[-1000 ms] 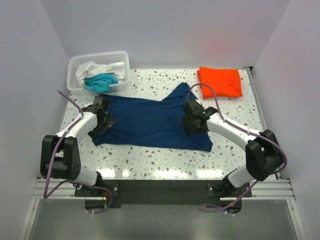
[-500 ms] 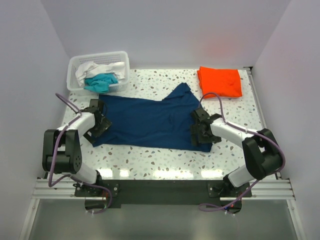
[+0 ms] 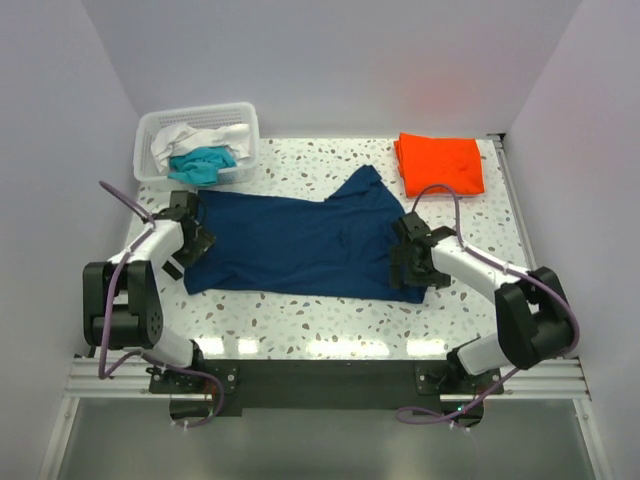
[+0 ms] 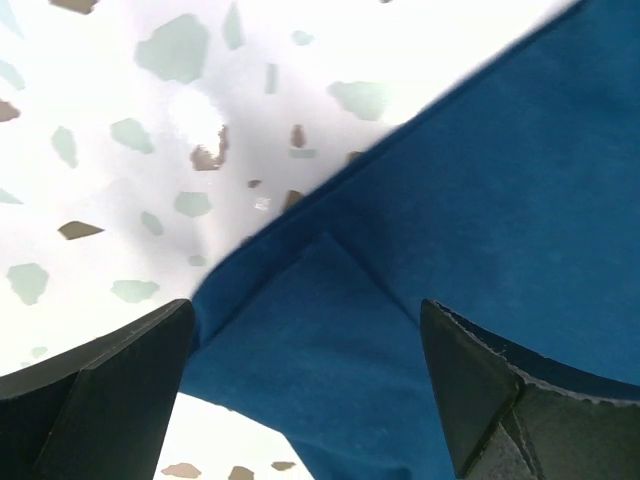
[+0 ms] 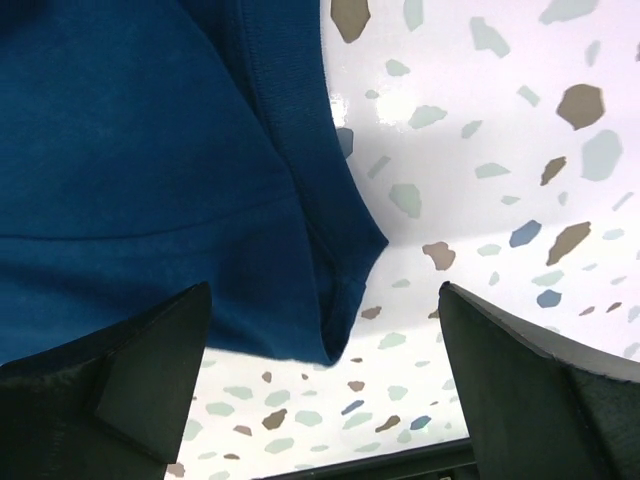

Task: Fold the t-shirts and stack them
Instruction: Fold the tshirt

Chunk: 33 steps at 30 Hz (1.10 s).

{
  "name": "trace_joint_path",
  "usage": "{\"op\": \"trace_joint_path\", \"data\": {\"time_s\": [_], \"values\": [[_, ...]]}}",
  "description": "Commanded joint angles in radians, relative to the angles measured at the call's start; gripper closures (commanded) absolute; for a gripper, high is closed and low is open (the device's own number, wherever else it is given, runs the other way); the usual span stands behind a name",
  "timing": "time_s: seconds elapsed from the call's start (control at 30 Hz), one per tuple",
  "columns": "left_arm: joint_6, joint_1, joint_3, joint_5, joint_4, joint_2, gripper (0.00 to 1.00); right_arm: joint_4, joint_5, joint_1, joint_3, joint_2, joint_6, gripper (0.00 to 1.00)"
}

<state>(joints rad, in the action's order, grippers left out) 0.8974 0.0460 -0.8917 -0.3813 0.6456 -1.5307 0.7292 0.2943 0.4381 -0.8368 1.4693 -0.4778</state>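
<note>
A dark navy t-shirt (image 3: 300, 245) lies spread out across the middle of the speckled table. My left gripper (image 3: 188, 232) hovers open over its left edge; the left wrist view shows a folded corner of the navy cloth (image 4: 480, 200) under the open gripper (image 4: 305, 320). At the shirt's near right corner my right gripper (image 3: 408, 262) is also open. In the right wrist view the hem corner of the navy t-shirt (image 5: 130, 150) lies below the gripper (image 5: 325, 300), untouched. An orange t-shirt (image 3: 440, 163) lies folded at the back right.
A white slatted basket (image 3: 200, 112) at the back left holds a crumpled white t-shirt (image 3: 190, 138) and a teal t-shirt (image 3: 200, 162). Walls close in the table on three sides. Both arm bases sit on the dark rail at the near edge.
My left gripper slid left to the shirt's left edge. My right gripper moved right and nearer, from the shirt's middle right to its near right corner. The shirt lies as before.
</note>
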Motion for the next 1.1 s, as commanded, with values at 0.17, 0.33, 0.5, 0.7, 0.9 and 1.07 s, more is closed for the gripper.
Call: {"op": "trace_joint_path", "data": {"time_s": [0.17, 0.33, 0.5, 0.7, 0.9, 1.07], "values": [[-0.058, 0.009, 0.042, 0.203, -0.105, 0.130, 0.00, -0.046, -0.145, -0.002, -0.068, -0.187, 0.094, 0.01], [-0.074, 0.006, 0.077, 0.349, -0.257, 0.060, 0.00, -0.388, -0.558, 0.010, 0.059, -0.210, 0.042, 0.01], [-0.069, 0.008, 0.071, 0.364, -0.271, -0.032, 0.00, -0.415, -0.502, 0.102, 0.027, -0.063, 0.031, 0.01], [-0.063, 0.009, 0.103, 0.276, -0.201, -0.025, 0.00, -0.346, -0.399, 0.100, 0.074, 0.057, -0.042, 0.01], [0.004, 0.009, 0.128, 0.147, -0.042, 0.001, 0.00, -0.240, -0.353, 0.088, 0.175, 0.002, -0.097, 0.01], [0.031, 0.008, 0.198, 0.130, 0.037, 0.085, 0.00, -0.133, -0.348, 0.088, 0.226, -0.095, -0.097, 0.01]]}}
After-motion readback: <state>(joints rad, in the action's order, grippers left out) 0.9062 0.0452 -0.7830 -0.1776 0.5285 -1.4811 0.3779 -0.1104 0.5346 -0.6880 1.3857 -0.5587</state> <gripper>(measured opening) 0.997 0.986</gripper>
